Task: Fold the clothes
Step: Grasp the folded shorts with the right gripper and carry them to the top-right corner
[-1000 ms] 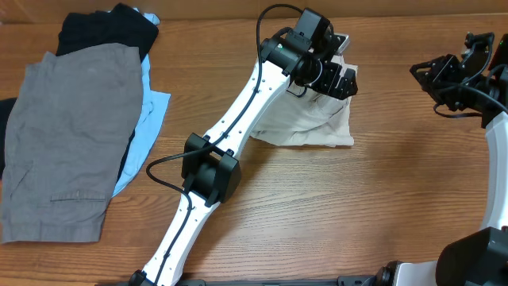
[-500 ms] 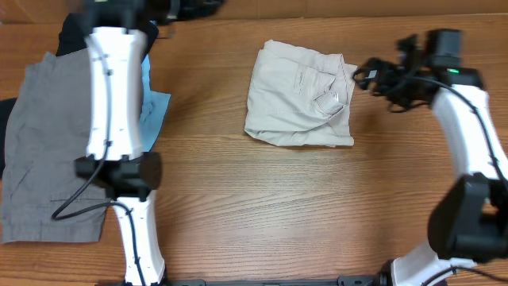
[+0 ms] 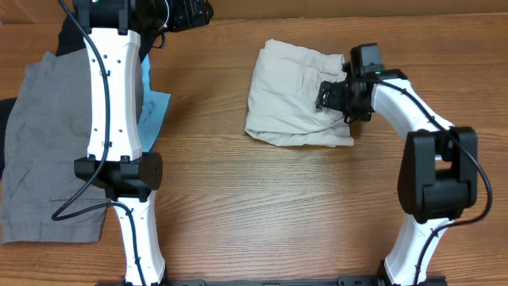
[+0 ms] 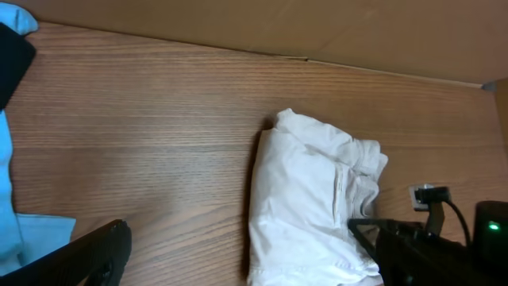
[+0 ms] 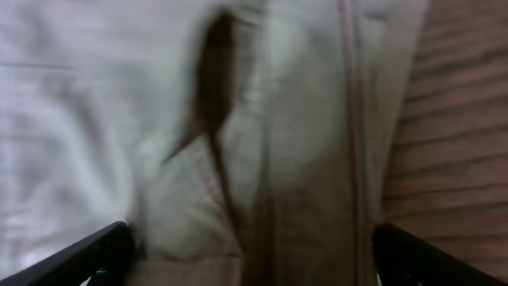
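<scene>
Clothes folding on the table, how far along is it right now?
Done: the cream shorts lie folded in a compact bundle mid-table. In hand: the right gripper hangs open over one edge of them, gripping nothing; the left gripper is open, far off. Left: the grey shorts, light-blue piece and black piece lie heaped, unfolded.

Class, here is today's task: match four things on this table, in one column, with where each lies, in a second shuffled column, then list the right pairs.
1. pale cream-beige folded cotton shorts
2. grey cotton shorts
3. light-blue cloth piece
4. black cloth piece

A. far end of the left pile
B. showing past the grey shorts' right edge
C. mid-table, under the open right gripper
D. topmost on the left pile

Pairs: 1-C, 2-D, 3-B, 4-A
</scene>
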{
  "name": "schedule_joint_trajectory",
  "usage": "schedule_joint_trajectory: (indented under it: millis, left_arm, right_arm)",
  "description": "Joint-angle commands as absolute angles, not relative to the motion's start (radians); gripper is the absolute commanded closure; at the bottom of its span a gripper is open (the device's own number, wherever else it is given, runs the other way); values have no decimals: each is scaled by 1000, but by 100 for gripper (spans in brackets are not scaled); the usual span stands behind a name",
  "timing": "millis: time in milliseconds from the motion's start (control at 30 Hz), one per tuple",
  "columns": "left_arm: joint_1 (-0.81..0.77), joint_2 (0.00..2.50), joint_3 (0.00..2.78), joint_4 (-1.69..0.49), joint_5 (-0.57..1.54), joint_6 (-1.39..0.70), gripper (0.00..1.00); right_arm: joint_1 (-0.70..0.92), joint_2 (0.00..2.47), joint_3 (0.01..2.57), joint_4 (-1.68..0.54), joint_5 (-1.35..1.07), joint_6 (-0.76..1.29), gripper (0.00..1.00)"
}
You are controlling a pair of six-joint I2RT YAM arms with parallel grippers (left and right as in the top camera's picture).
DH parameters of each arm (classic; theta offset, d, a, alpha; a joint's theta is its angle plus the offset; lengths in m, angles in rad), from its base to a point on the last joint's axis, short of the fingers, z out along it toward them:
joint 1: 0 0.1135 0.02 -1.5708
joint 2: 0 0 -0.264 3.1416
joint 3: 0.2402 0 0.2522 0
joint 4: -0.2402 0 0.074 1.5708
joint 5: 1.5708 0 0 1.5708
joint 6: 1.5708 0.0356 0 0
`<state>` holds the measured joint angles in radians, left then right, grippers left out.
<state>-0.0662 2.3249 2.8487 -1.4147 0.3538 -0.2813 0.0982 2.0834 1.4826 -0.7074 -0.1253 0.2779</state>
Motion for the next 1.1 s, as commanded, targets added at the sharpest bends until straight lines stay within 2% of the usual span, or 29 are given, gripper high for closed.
schedule_joint_trajectory:
  millis: [0,267,333,400,467,533,633,833,1067]
  left_arm:
    - [-73,2332,2849,-1417,329,-265,0]
    - [-73,2333,2849,-1433,330,-265,0]
    - [-75,2334,2848,-1438,329,-265,0]
    - [-78,2334,2845,-1442,329,-265,0]
    - [-83,2334,2841,-1444,329,-257,0]
    - [-88,2334,2834,-1444,329,-253,0]
    - [-97,2334,2822,-1444,329,-248,0]
    - [-112,2334,2784,-1438,326,-247,0]
    - [-112,2334,2768,-1435,303,-247,0]
  right_arm:
    - [95,2106,1485,-720,5,375,0]
    - [96,2143,1485,-738,-19,404,0]
    - [96,2170,1485,-747,-57,435,5]
    - [96,2191,1485,-755,-114,447,23]
    - [96,2202,1485,-756,-176,455,60]
    - [96,2206,1485,-748,-224,489,82]
    - [88,2206,1485,-715,-278,504,96]
    - [-17,2206,1486,-635,-389,587,96]
    - [-263,2206,1486,-484,-518,680,96]
